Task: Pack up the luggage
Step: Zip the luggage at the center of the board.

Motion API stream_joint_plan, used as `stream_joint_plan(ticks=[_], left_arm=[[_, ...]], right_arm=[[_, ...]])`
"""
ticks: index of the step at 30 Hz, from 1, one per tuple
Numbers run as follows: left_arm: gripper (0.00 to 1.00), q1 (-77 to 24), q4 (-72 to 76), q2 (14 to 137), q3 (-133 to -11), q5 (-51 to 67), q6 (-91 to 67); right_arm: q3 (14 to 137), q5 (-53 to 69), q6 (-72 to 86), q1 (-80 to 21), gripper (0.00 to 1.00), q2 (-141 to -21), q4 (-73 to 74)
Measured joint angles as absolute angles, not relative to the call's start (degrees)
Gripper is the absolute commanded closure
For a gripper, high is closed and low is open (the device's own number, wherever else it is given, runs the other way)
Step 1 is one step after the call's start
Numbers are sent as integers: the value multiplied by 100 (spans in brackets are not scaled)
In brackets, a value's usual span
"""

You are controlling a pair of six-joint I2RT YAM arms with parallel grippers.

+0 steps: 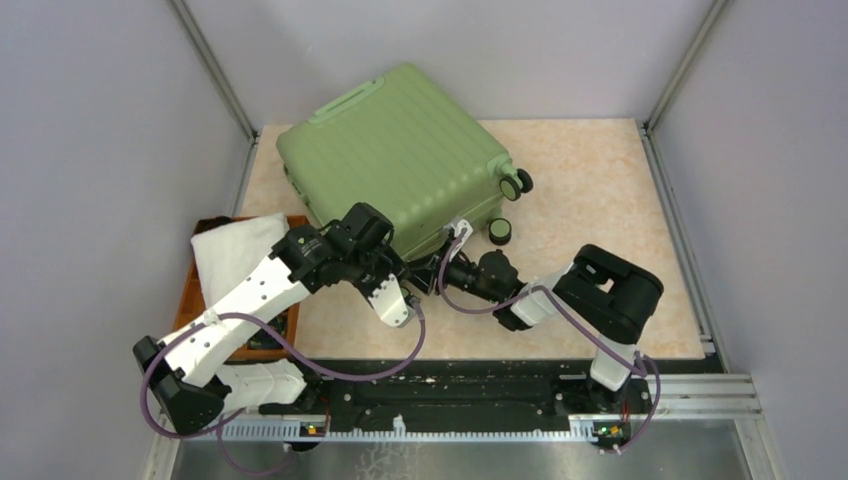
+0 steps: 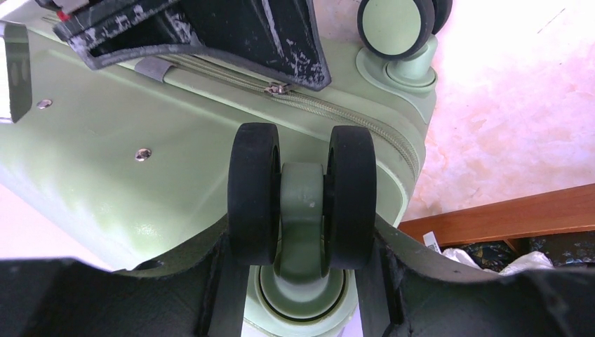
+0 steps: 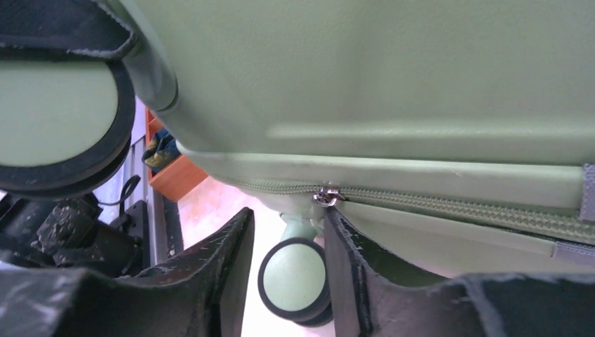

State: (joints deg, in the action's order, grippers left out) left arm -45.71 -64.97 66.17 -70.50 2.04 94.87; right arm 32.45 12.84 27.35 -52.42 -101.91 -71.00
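Note:
The luggage (image 1: pixel 400 150) is a light-green ribbed suitcase lying closed and slanted on the table. In the left wrist view my left gripper (image 2: pixel 302 239) is shut on one of its black twin wheels (image 2: pixel 252 189), with a finger pressed against each side. From above, that gripper (image 1: pixel 415 262) sits at the case's near corner. My right gripper (image 1: pixel 452 245) is beside it at the near edge. Its jaws (image 3: pixel 289 217) stand open with nothing between them. The silver zipper pull (image 3: pixel 327 195) lies at the tip of the right finger (image 3: pixel 351 253), and another wheel (image 3: pixel 293 277) shows beyond the gap.
An orange-brown tray (image 1: pixel 190 290) at the left edge holds a folded white towel (image 1: pixel 235 250) and other clothing. Its wooden rim (image 2: pixel 505 217) shows in the left wrist view. Two more wheels (image 1: pixel 515 183) stick out on the case's right side. Grey walls enclose the table.

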Motion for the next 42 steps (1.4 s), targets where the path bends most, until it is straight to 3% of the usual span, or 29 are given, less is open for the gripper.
stream_joint_plan(ticks=[17, 24, 30, 42], left_arm=[[93, -4571, -6528, 6617, -7050, 163, 9526], [93, -4571, -6530, 6617, -7050, 163, 9529], [94, -4571, -6532, 6617, -7050, 161, 9531], [94, -4582, -6532, 6615, -7050, 154, 9531]], right_arm=[[3433, 1059, 2777, -5282, 70, -10698, -7507], [3411, 958, 2773, -5328, 67, -10737, -7594], [3391, 888, 2779, -5376, 56, -10678, -7537], [2738, 370, 2622, -5422, 55, -10497, -6921]])
